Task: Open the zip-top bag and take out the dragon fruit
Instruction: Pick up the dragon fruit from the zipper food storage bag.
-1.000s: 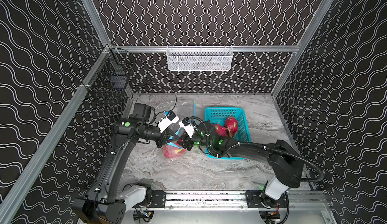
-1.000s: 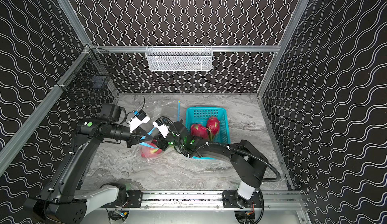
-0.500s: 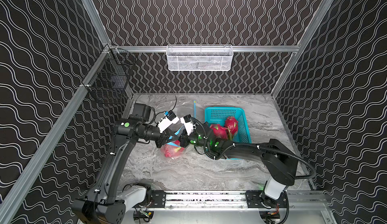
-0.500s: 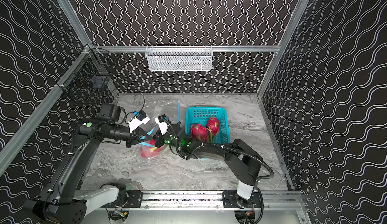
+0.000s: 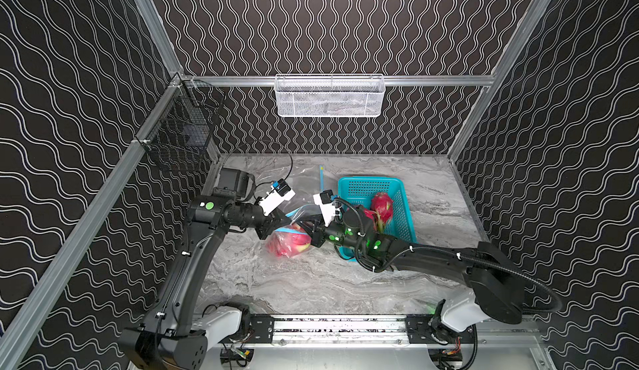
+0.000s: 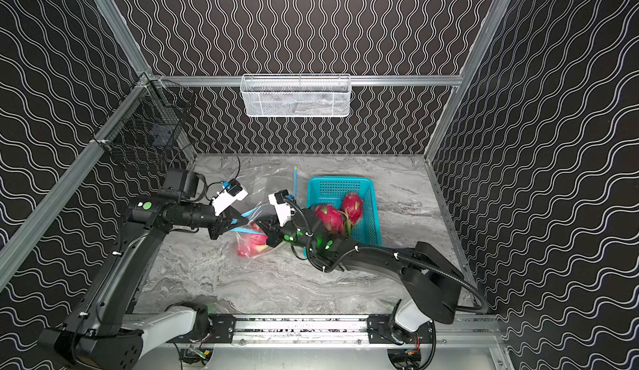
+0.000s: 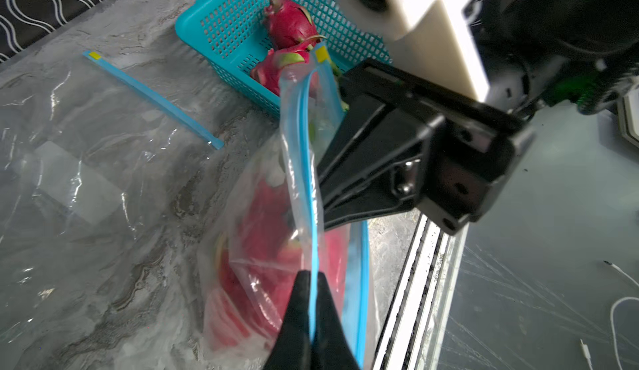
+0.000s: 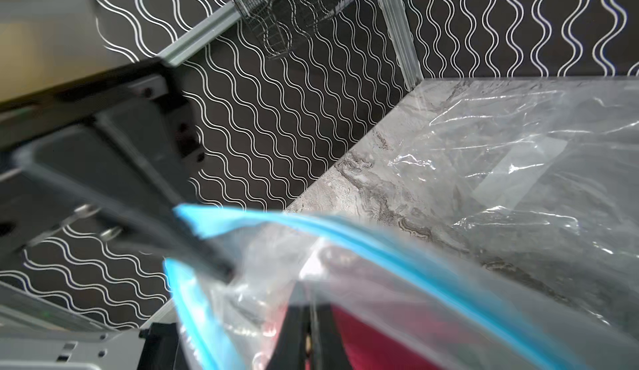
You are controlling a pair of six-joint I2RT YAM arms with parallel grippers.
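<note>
Since a second ago the right end effector [image 5: 310, 228] has closed its jaws, which stood partly apart then, while the left end effector [image 5: 278, 221] has kept its grip. The grey marbled worktop [image 5: 311, 281] sits inside walls [image 5: 345, 22] of black with white wavy lines. At the left of both top views a black wire basket [image 5: 179, 136] hangs on the side rail, and a white mesh basket [image 5: 328, 96] hangs at upper centre. The zip-top bag [image 7: 256, 191] stands at centre-left of the worktop with the dragon fruit [image 7: 262, 247] inside it, between the two arms. The left wrist view shows the left fingertips [image 7: 302, 281] shut on one blue zip lip, with the mouth parted. The right wrist view, though blurred, shows the right jaws shut on clear film of the same bag. An empty bag [image 7: 86, 164] lies flat behind. To the right, a teal basket [image 5: 370, 179] holds two more fruits [image 5: 382, 205]. The top views show the front rail [image 5: 328, 326].
</note>
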